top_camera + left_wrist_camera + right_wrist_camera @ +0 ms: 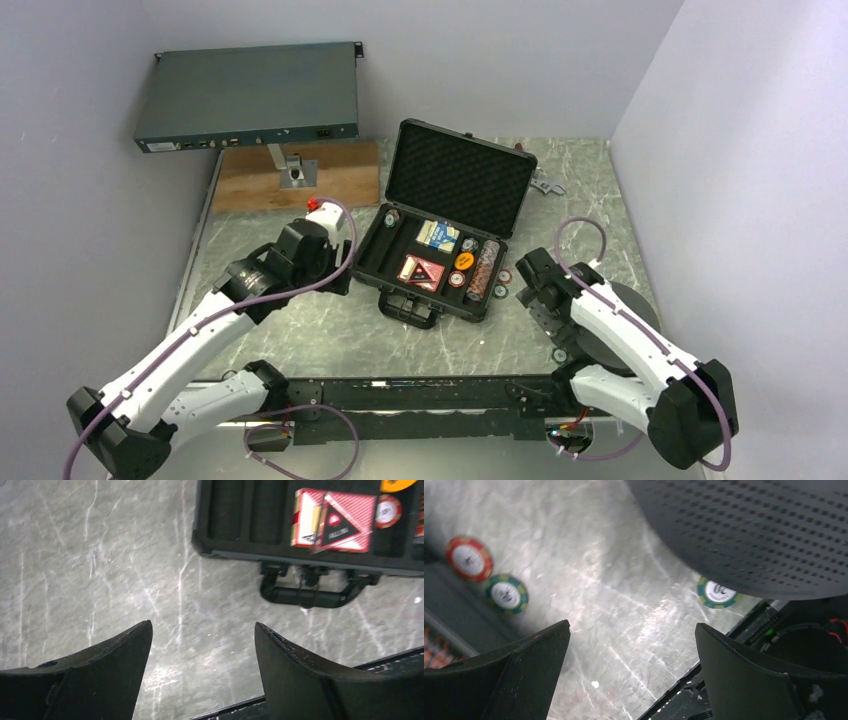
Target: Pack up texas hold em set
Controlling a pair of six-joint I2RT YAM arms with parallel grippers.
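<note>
The black case [400, 262] lies open mid-table, its foam-lined lid [460, 175] upright and its handle [310, 595] toward the arms. Inside are a blue card deck [437, 235], a red card deck [332, 525], an orange disc [464, 261] and a row of chips [484, 268]. A red chip [469, 558] and a green chip [506, 594] lie loose on the table just right of the case. Another green chip [719, 593] lies half under a dark perforated disc. My left gripper [202, 630] is open and empty, left of the case. My right gripper [631, 627] is open and empty, right of the loose chips.
A grey-blue rack box [250, 100] stands on a stand over a wooden board [300, 175] at the back left. A wrench [545, 185] lies behind the case lid. A dark perforated round disc [749, 530] sits on the table under my right arm. Walls close in on both sides.
</note>
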